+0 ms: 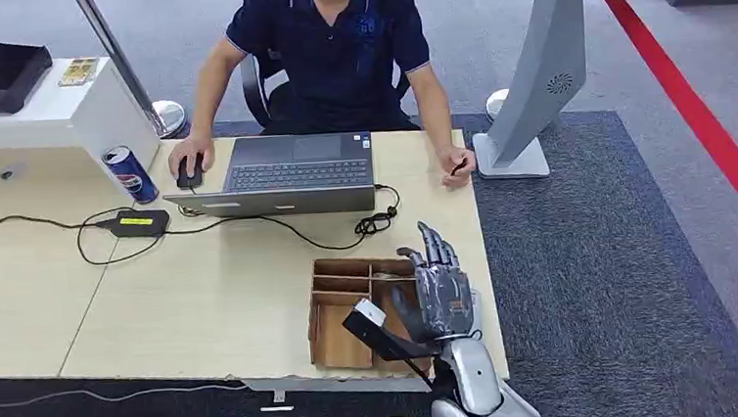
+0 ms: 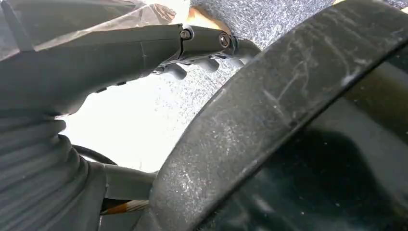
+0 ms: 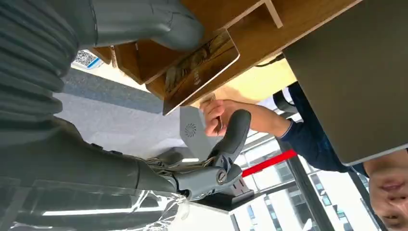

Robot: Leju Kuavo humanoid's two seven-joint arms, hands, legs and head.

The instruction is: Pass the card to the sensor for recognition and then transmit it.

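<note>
Hovering over wooden organizer (image 1: 352, 303), right hand (image 1: 439, 287) pressing card (image 3: 199, 70) (thumb hides part)

In front of me stands a light wooden table (image 1: 204, 289) on a dark carpet floor (image 1: 606, 280). I take the laptop (image 1: 294, 174) as landmark. Just left of it, a person's hand rests on a black mouse (image 1: 188, 175), and further left a blue can (image 1: 130, 173) stands upright. A black power adapter (image 1: 137, 223) with its cable lies near the can. A wooden divided tray (image 1: 338, 314) lies on the table at my edge, on my side of the laptop.
</note>
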